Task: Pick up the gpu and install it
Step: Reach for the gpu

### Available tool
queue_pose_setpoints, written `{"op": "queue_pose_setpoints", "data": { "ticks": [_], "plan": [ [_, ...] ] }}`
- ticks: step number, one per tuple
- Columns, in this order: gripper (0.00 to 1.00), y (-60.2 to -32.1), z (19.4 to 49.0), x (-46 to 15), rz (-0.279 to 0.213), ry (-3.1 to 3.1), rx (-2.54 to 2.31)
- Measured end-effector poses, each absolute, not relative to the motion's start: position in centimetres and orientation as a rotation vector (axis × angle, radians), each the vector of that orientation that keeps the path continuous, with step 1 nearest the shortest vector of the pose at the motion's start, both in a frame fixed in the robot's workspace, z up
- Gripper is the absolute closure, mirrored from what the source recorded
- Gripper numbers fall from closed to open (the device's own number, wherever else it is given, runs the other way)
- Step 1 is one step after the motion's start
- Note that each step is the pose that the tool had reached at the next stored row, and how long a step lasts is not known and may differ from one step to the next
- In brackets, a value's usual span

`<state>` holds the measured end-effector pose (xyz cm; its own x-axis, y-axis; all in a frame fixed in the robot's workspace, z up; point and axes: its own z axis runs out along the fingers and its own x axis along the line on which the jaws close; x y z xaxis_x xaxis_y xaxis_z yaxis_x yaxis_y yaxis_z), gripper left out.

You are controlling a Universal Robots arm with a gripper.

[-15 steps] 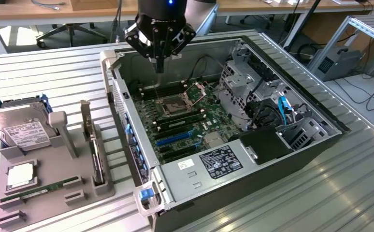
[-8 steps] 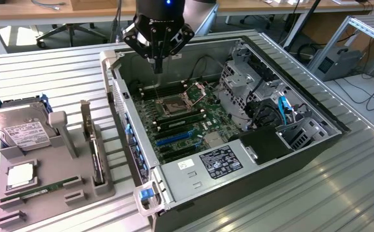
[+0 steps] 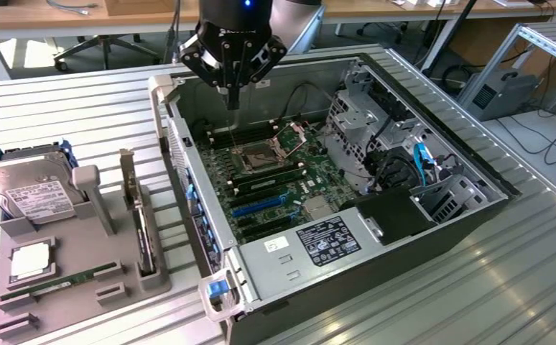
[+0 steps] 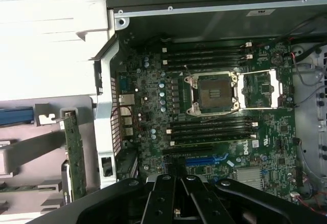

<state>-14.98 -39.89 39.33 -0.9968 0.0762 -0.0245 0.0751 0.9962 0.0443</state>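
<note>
Status: by my read, none of the install was done yet. The black robot gripper [image 3: 232,104] was shut with nothing between its fingers. It hung over the open black-and-silver desktop computer case [image 3: 374,309], above the green motherboard [image 3: 297,183] and near the empty square CPU socket [image 3: 258,156]. The gpu [image 3: 140,223], a thin dark flat expansion card with a silver metal bracket at one end, stood on edge in the grey plastic fixture tray [image 3: 82,248]. That tray sat outside the case on the exterior view's left, well apart from the gripper. So pick-up, carry and seating were all left to do. The long blue card slot [image 3: 258,207] on the board looked free. Hard to make out: the card showed edge-on, so its faces and connector were hidden, and its lower edge was sunk in the tray's holder. In the wrist view the gripper body covered part of the blue slot. Couldn't tell whether the case's rear bracket opening was clear.
</note>
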Motion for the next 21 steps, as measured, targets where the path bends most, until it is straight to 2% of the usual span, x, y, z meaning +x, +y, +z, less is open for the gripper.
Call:
{"op": "queue_pose_setpoints", "data": {
  "ticks": [21],
  "plan": [
    [0.89,-39.89,39.33,-15.63,0.068,3.113,0.118]
  ]
}}
